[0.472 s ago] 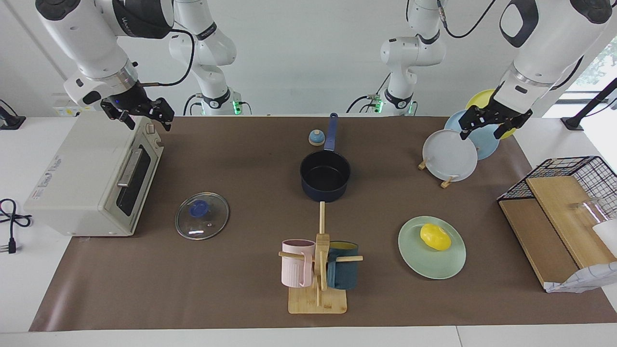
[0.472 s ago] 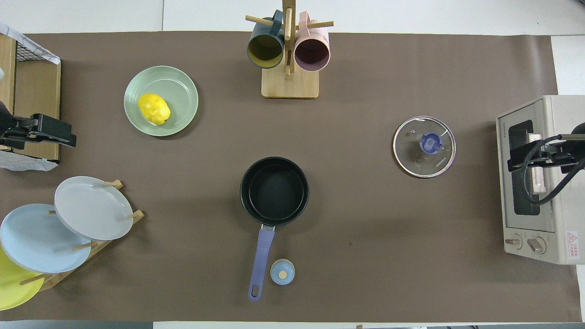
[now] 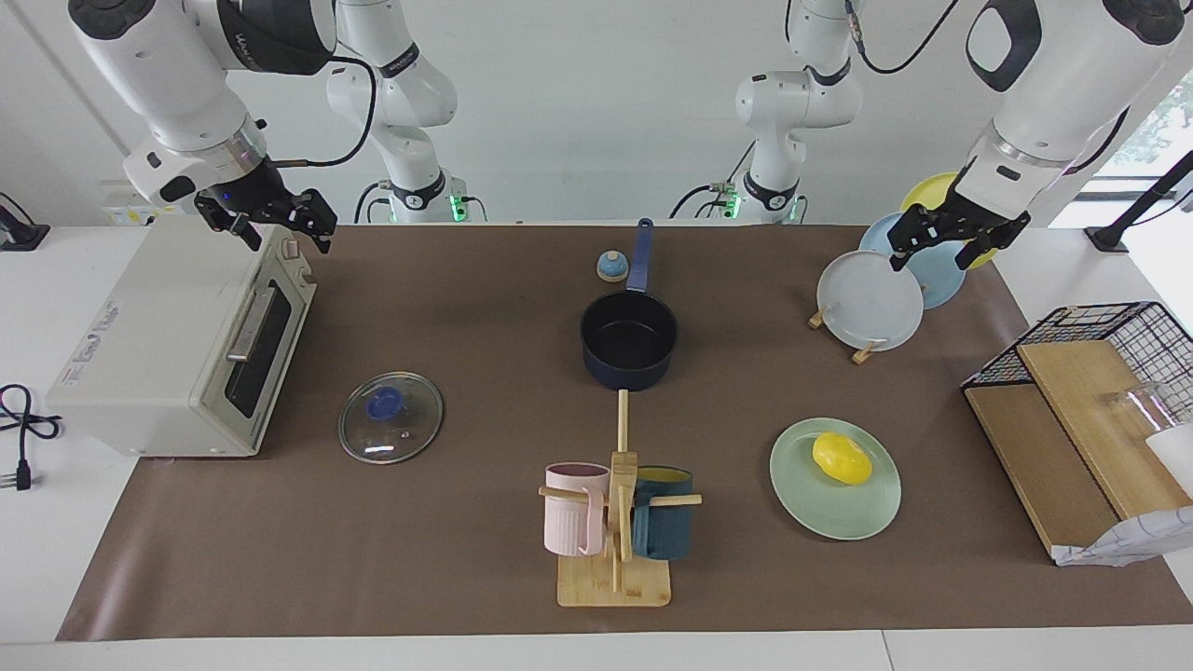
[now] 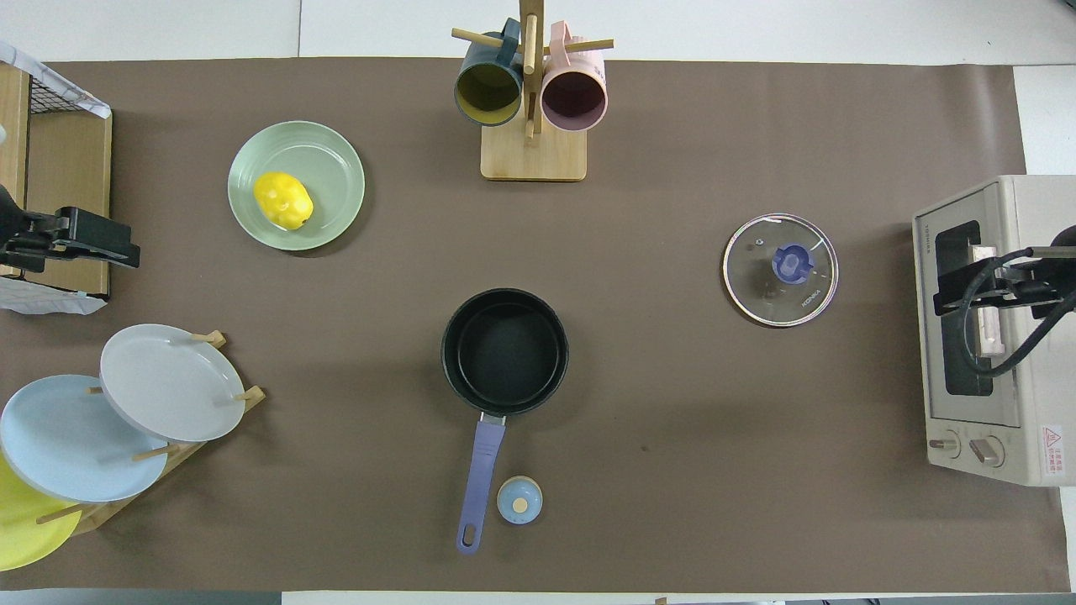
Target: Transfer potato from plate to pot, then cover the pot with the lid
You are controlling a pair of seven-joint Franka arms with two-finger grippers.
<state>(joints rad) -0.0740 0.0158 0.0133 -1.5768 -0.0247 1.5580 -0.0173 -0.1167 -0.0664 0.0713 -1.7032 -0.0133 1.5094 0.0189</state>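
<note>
Being judged as the step in hand: the potato's pickup, nothing being moved yet
Potato (image 3: 842,458): is lying on the plate (image 3: 820,508), off centre toward the robots, untouched
Plate: is sitting flat on the mat toward the left arm's end of the table, farther from the robots than the pot
Pot (image 3: 629,340): is standing empty and uncovered at the middle of the table, handle pointing toward the robots, a small bell (image 3: 610,267) lying just beside that handle
Lid (image 3: 390,416): is resting flat, knob up, toward the right arm's end, near the toaster oven (image 3: 177,345)
Left gripper (image 3: 951,235): is being held up over the left arm's end of the table, fingers spread wide, nothing in them
Right gripper (image 3: 270,219): is being held over the toaster oven's top, fingers likewise apart and empty; this arm is waiting
Advice on the grasp: the potato is best being approached from straight above by the left gripper, the fingers closing across its narrow width
Risk being weighed: smooth and lumpy, the potato is likely being prone to rolling or squirting out, so a low, centred grip is being favoured
</note>
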